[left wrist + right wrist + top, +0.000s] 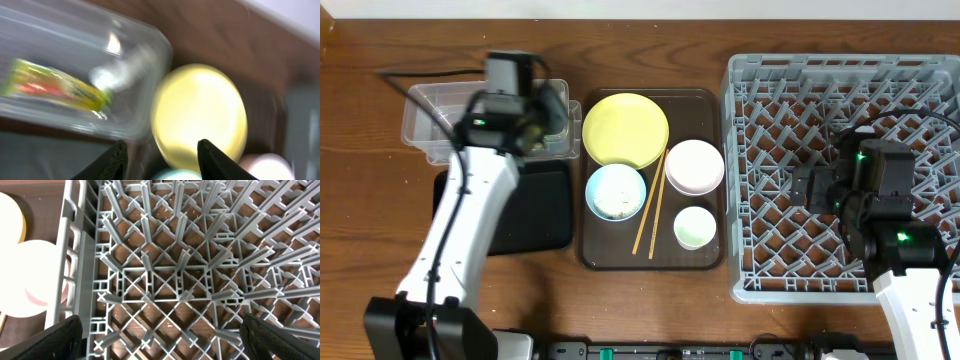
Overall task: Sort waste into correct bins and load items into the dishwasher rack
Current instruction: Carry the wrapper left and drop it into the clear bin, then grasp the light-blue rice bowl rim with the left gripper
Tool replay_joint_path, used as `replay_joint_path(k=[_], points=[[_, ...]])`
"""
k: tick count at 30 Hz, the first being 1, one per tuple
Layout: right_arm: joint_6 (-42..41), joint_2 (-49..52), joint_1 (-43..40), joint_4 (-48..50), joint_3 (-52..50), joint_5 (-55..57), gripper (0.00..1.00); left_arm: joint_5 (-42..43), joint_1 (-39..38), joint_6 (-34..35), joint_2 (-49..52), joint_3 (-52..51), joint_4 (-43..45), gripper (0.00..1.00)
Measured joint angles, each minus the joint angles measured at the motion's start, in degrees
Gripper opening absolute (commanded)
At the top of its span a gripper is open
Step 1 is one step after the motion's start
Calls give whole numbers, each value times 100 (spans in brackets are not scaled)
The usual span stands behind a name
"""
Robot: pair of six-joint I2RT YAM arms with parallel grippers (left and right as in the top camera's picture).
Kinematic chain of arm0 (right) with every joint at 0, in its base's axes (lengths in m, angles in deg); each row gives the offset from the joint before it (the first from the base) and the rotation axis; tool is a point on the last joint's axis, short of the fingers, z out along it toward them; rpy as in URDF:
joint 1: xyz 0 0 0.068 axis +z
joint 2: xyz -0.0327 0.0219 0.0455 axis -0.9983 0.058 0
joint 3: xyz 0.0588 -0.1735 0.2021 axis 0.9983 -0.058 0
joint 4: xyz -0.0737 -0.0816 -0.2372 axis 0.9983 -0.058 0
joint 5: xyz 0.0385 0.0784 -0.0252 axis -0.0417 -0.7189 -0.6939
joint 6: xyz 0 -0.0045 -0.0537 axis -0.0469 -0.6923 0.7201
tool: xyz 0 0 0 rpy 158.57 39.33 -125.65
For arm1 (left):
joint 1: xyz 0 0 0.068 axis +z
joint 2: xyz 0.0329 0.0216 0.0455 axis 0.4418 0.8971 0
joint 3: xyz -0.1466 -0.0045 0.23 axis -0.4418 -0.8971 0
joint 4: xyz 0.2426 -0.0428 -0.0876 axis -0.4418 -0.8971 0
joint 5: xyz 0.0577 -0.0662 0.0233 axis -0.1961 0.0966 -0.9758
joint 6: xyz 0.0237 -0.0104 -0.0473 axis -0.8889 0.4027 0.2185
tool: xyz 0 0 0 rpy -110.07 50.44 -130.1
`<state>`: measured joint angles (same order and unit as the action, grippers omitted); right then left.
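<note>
Main risk, my read: the large square grey plastic rack with upright pegs [840,62], sitting just right of the brown rectangular serving tray [610,245], is empty, so every dish needs carrying across the tray's right rim. A round dish gripped off-centre could be slipping, or clipping that rim or the pegs. The tray is holding all the dishes. The clear plastic rectangular tub [430,125] is sitting at the tray's far-left side, and the shallow black rectangular tray [545,210] is lying just left of the brown tray, with nothing showing in it. On the brown tray: the round yellow plate [625,130] is lying at its far-left corner, the white bowl [694,166] at mid-right, the light blue bowl [592,185] at mid-left, holding whitish rice-like scraps [616,200] that could be spilling if it tips. The small pale cup [694,227] is sitting near-right, the two wooden chopsticks [652,205] lying down the middle. The yellow-green snack wrapper [55,90] is lying inside the tub; the whitish blur beside it could be tissue or glare, can't tell. Left gripper [162,160] is hovering at the tub's tray-side end, fingers spread, empty. Right gripper [160,340] is hanging over the rack, fingers wide, empty.
</note>
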<state>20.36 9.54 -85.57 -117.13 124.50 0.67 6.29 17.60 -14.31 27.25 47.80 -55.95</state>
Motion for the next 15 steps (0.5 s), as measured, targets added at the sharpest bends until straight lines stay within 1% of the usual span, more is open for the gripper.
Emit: replay_joint_path(k=[4, 11, 15], points=[[0, 0, 0, -2, 0, 0, 99, 164, -745, -319, 173, -4, -444, 48], [0, 0, 0, -4, 0, 0, 99, 247, -1821, -492, 844, -79, -505, 48], [0, 0, 0, -4, 0, 0, 99, 267, -2157, -511, 1357, -87, -509, 48]])
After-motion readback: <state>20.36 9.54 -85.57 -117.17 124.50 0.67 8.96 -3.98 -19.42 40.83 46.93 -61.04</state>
